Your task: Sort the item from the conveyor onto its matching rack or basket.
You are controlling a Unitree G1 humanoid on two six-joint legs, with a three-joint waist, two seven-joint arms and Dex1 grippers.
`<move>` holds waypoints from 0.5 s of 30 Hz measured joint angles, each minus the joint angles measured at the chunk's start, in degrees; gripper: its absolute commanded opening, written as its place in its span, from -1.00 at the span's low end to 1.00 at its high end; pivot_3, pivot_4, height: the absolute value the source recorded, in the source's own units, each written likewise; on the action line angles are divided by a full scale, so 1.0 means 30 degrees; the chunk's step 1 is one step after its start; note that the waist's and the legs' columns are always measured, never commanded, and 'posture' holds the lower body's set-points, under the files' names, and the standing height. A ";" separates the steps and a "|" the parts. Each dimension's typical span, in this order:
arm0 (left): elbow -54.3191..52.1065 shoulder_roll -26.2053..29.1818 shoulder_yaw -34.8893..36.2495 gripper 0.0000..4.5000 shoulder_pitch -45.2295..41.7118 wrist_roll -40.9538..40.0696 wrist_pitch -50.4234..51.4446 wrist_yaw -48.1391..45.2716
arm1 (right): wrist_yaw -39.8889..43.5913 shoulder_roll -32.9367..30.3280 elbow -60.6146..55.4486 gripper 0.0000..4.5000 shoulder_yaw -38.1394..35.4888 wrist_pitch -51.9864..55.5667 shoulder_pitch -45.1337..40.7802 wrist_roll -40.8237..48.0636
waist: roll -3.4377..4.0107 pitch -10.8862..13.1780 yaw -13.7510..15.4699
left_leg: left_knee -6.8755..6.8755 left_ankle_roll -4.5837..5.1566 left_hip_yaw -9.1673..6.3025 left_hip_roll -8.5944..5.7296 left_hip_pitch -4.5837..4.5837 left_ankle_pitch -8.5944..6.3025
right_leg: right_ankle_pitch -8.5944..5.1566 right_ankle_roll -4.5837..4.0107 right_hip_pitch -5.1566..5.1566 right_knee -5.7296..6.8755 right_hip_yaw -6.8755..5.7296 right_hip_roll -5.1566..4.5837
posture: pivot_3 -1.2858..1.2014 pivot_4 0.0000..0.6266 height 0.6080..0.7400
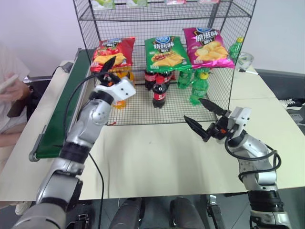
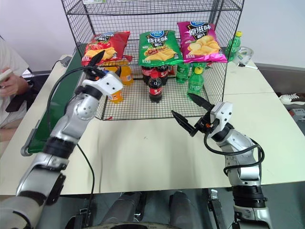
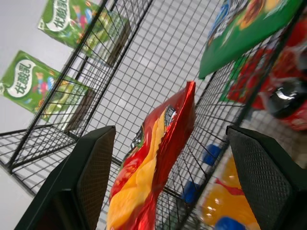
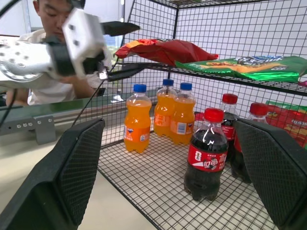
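Observation:
The item, a red chip bag (image 1: 113,51), lies on the rack's (image 1: 138,112) middle shelf at its left end, above the orange bottles. My left gripper (image 1: 108,71) is open just in front of the bag's near edge and holds nothing. Its two fingers (image 3: 91,177) frame the bag (image 3: 153,158) without touching it. My right gripper (image 1: 202,117) hovers open and empty over the table, in front of the rack's right half. The dark-green conveyor (image 1: 59,119) runs along the table's left side, with no item on the part I can see.
A green chip bag (image 1: 164,51) and a pink one (image 1: 207,46) lie beside the red bag. Orange bottles (image 4: 136,120), cola bottles (image 1: 159,93) and green bottles (image 1: 199,86) stand on the lower shelf. A person (image 1: 9,90) sits beyond the conveyor.

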 measured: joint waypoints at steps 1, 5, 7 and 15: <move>-0.1151 -0.0519 0.0752 0.71 0.0775 -0.2043 0.1159 -0.1090 | 0.0082 -0.0124 -0.0003 1.00 -0.0025 0.0092 0.0049 0.0046 | 0.0000 0.0000 -0.0002 | 0.0010 0.0000 -0.0004 0.0005 -0.0001 -0.0001 | 0.0000 -0.0001 0.0004 -0.0001 -0.0001 -0.0006 | 0.03 -0.52 1.00; -0.4952 -0.0625 0.2545 0.71 0.3990 -0.8501 0.5243 -0.5361 | 0.0580 -0.0792 -0.0115 1.00 -0.0342 0.0518 0.0471 0.0664 | -0.0001 0.0000 0.0002 | 0.0018 0.0013 -0.0019 0.0012 -0.0001 -0.0008 | 0.0001 -0.0007 0.0013 0.0000 -0.0004 -0.0019 | 0.03 -0.52 1.00; -0.7081 -0.0040 0.4300 0.71 0.5928 -1.1340 0.6887 -0.6690 | 0.0978 -0.1351 -0.0426 1.00 -0.0518 0.0868 0.0964 0.0934 | 0.0001 0.0000 -0.0052 | 0.0014 0.0078 -0.0019 0.0018 0.0000 -0.0047 | -0.0001 -0.0010 0.0005 -0.0007 0.0000 -0.0027 | 0.03 -0.52 1.00; -0.8250 0.4212 0.9620 0.71 1.3228 -1.3320 0.4826 -1.1581 | 0.3616 -0.4143 -0.0747 1.00 -0.2834 0.1447 0.3255 0.2029 | 0.0033 -0.0012 0.0556 | -0.0037 0.0138 -0.0011 0.0019 0.0223 -0.0094 | -0.0041 -0.0115 0.0203 -0.0162 0.0009 -0.0060 | 0.03 -0.52 1.00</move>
